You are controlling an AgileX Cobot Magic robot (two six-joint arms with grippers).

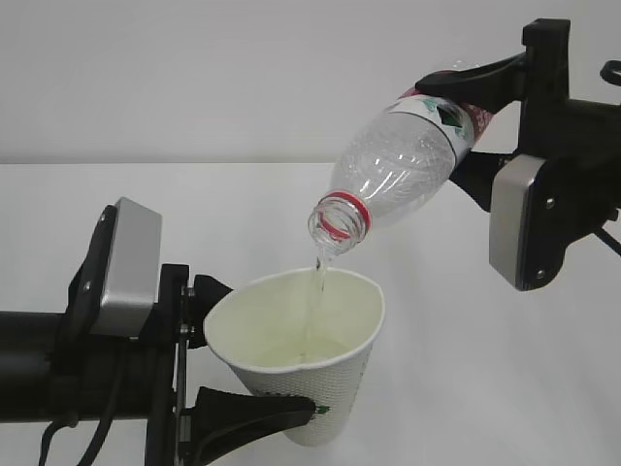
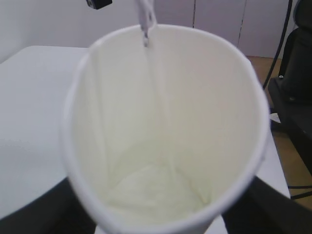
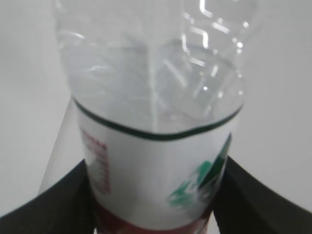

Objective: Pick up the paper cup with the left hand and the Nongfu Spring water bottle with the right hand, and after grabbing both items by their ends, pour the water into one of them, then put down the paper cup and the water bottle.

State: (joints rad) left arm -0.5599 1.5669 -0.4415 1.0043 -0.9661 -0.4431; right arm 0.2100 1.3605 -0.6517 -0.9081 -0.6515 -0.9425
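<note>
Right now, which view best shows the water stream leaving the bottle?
The exterior view: the water falls from the bottle's mouth into the paper cup. The left wrist view shows only the stream entering the cup; the right wrist view shows none.

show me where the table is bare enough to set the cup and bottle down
Bare white table lies right of the paper cup and behind it toward the wall. The left side is crowded by the left arm; the tilted water bottle overhangs the cup.
</note>
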